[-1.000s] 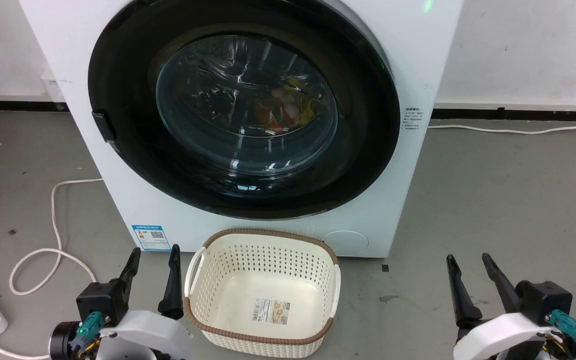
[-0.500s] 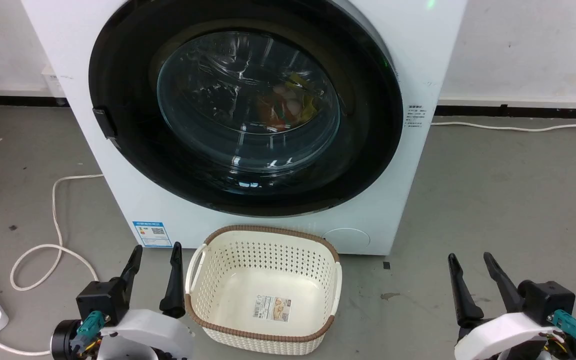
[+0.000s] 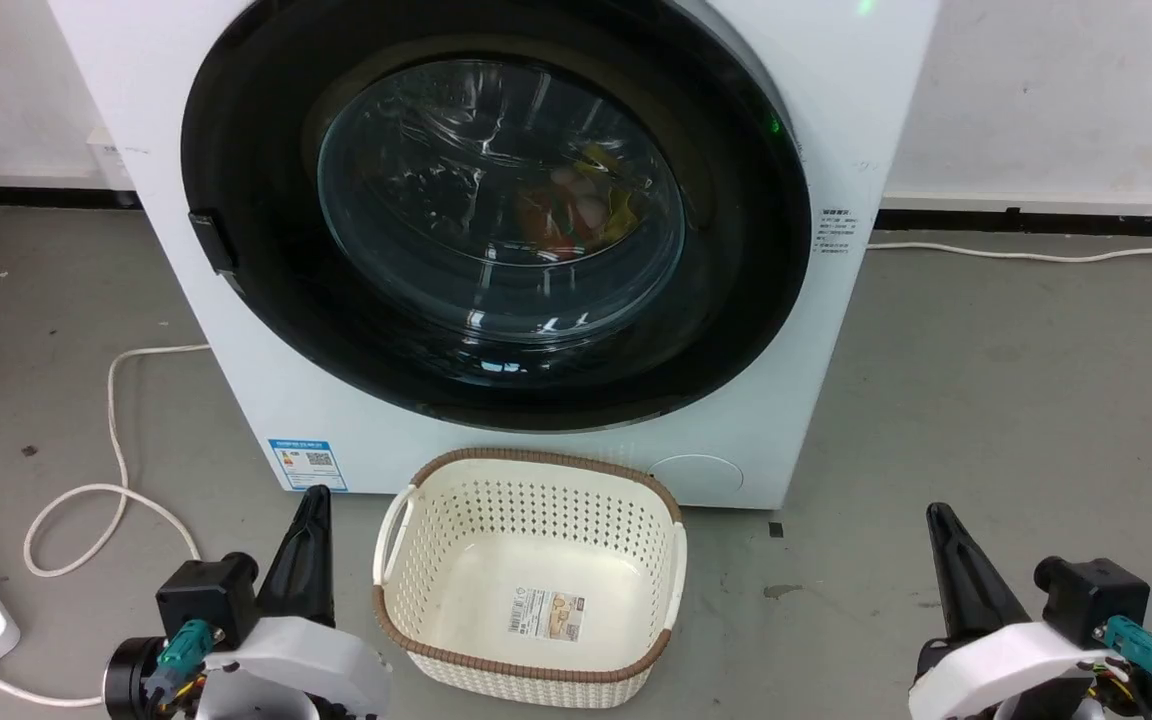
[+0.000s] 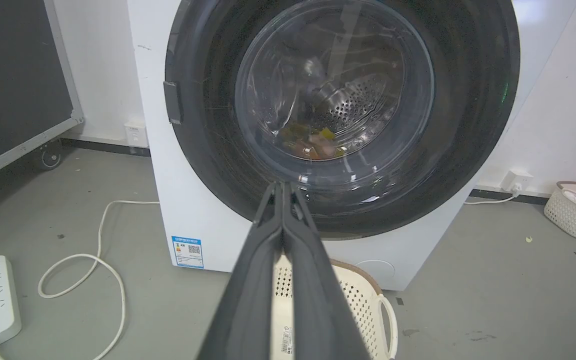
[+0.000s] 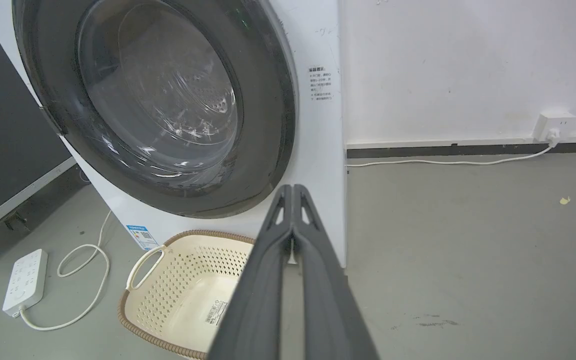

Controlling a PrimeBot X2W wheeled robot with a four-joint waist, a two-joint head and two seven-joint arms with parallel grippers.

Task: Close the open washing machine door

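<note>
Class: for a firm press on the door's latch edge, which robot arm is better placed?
Left, probably: the latch tab sits at the left edge of the washing machine door, nearer the left gripper; the right gripper is far right.

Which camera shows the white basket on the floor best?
The head view: the whole basket shows from above, with the label inside. In the left wrist view the left gripper covers most of it. In the right wrist view the right gripper hides one side.

Black-rimmed washing machine door (image 3: 496, 200) flush against the white machine (image 3: 256, 400), cream basket (image 3: 531, 458) just before it
</note>
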